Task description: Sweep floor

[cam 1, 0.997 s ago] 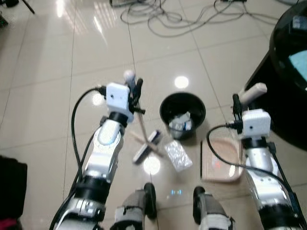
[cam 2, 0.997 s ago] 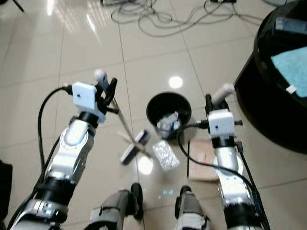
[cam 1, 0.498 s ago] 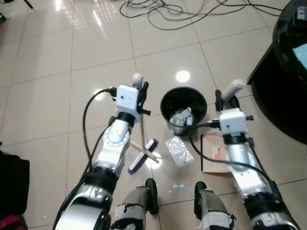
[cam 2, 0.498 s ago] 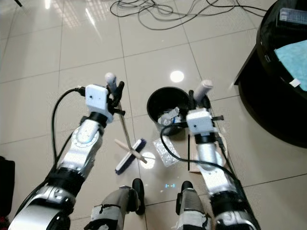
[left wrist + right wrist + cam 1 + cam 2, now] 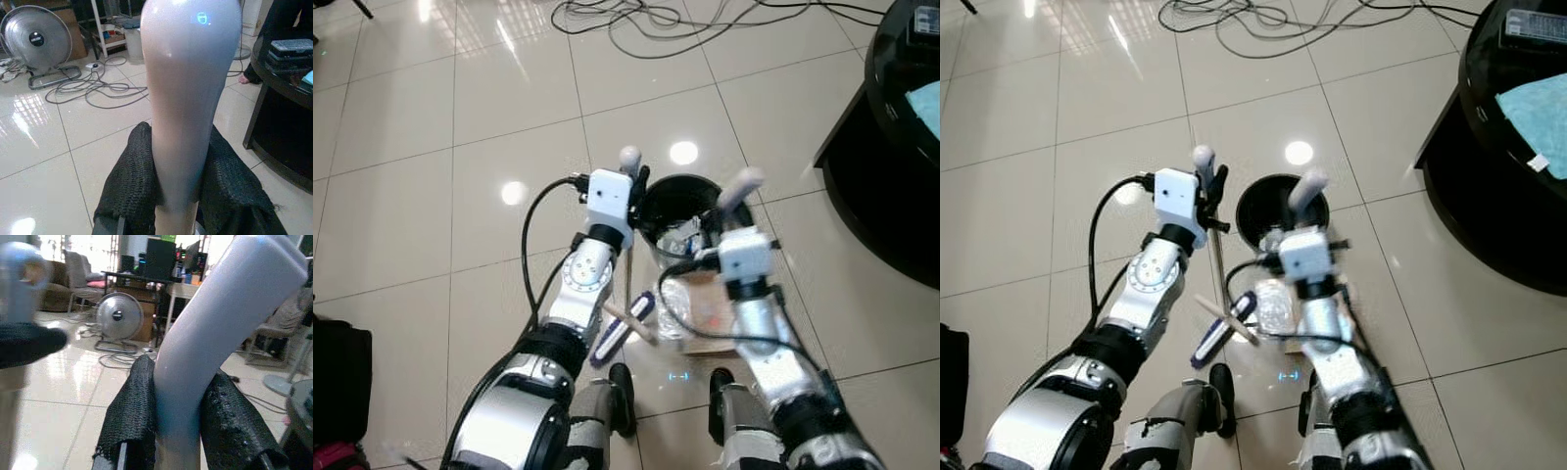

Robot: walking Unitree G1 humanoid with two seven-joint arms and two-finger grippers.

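Two rounded grey handles, left gripper (image 5: pixel 178 196) clamped on the broom (image 5: pixel 625 329) handle, right gripper (image 5: pixel 178 431) clamped on the dustpan (image 5: pixel 710 318) handle, round black bin (image 5: pixel 680 201) just beyond, glossy tile floor (image 5: pixel 431 215)

Upright broom (image 5: pixel 628 294), dustpan (image 5: pixel 710 318) beside black bin (image 5: pixel 680 201)

Head cams down; wrist cams close-up.
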